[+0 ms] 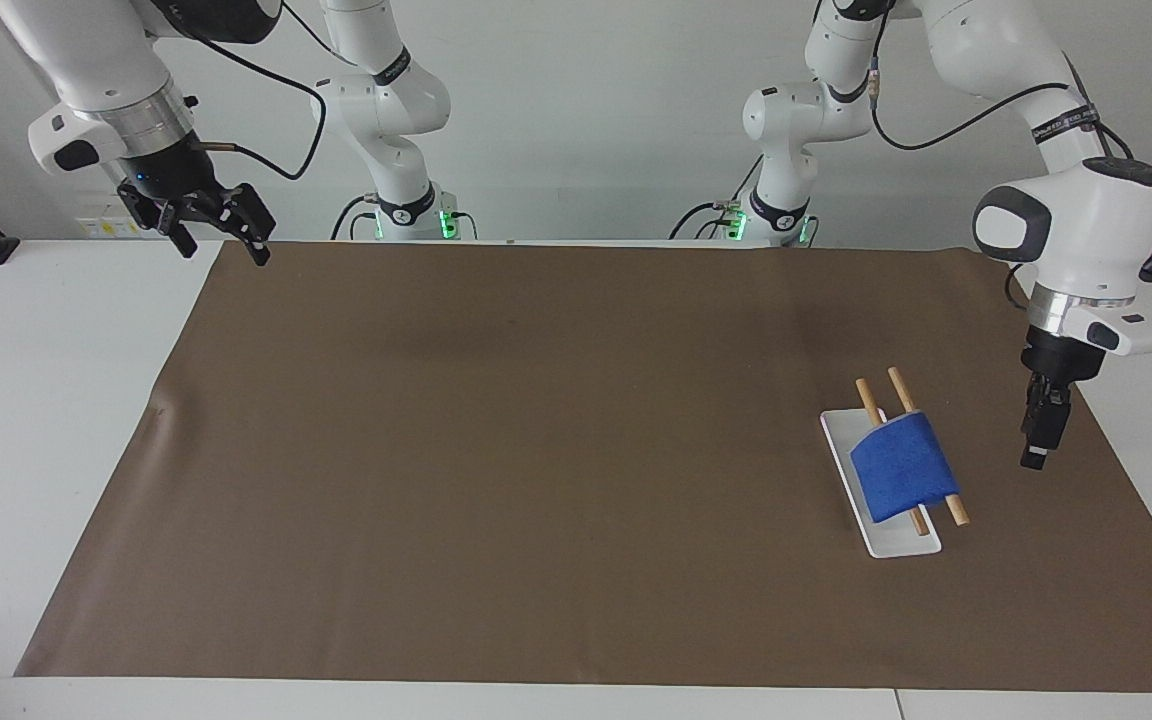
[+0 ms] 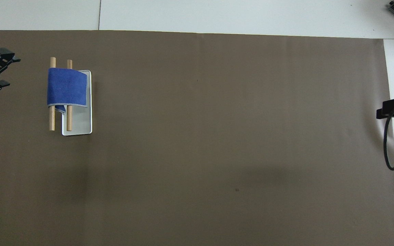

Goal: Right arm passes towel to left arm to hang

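Observation:
The bright-blue towel [image 1: 901,467] hangs draped over the two wooden rods [image 1: 948,508] of a small rack with a white base [image 1: 904,546]. It also shows in the overhead view [image 2: 66,86], folded over both rods [image 2: 51,119]. My left gripper [image 1: 1036,445] hangs beside the rack toward the left arm's end of the table, apart from the towel; in the overhead view [image 2: 6,72] it is open and empty. My right gripper [image 1: 221,250] is open and empty, held up over the mat's side edge at the right arm's end; only its tip [image 2: 390,112] shows in the overhead view.
A brown mat [image 1: 536,450] covers most of the white table [image 1: 46,420]. The right arm's loose black cable [image 2: 386,150] loops over the mat's edge at that end. The rack's white base [image 2: 80,123] lies on the mat.

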`<state>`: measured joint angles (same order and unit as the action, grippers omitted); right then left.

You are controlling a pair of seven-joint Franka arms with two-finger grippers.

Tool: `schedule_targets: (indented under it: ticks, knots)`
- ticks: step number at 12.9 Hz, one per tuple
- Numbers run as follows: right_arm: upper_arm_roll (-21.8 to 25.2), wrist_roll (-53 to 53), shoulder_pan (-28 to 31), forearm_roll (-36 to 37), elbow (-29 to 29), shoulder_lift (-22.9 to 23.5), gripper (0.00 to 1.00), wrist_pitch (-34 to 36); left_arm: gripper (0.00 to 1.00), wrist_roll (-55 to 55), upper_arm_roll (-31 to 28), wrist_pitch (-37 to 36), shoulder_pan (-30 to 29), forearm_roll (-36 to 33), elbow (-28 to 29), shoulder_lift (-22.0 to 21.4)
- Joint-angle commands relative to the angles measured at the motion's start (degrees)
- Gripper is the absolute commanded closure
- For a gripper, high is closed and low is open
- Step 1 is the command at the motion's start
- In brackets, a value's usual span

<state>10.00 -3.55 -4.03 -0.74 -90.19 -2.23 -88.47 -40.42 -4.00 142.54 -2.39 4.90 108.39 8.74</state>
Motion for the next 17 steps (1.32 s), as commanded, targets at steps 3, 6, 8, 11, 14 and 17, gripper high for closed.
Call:
schedule_targets:
  ticks: [3,6,8,11,14,17]
  knots:
    - [-0.51,0.82,0.25,0.04,-0.78,-1.02,0.00,0.50,0.10,14.36,0.74,-29.44,0.01,-6.29,-13.71,2.25]
    - [-0.94,1.17,-0.54,1.26,-0.61,-0.85,0.00,-0.56,0.06,26.42,1.81,-43.37,0.19,-6.30,-15.49,-2.57]
    - [-0.95,1.26,-0.63,2.14,-0.43,-0.76,0.00,-0.82,0.04,26.97,2.42,-45.93,0.28,-6.22,-15.31,-5.83]
    - [-1.04,2.05,-0.63,3.99,-0.08,-0.93,0.00,-0.73,0.00,30.74,5.13,-48.48,0.28,-6.30,-15.75,-7.95]
    - [-0.86,1.26,-0.11,1.63,-0.34,-0.93,0.00,-0.21,0.00,30.84,7.60,-51.65,0.45,-7.36,-17.41,-8.48]
    - [-0.86,1.35,-0.02,1.53,-0.61,-1.11,0.00,-0.12,0.00,31.01,7.96,-52.01,0.46,-7.45,-18.56,-8.48]
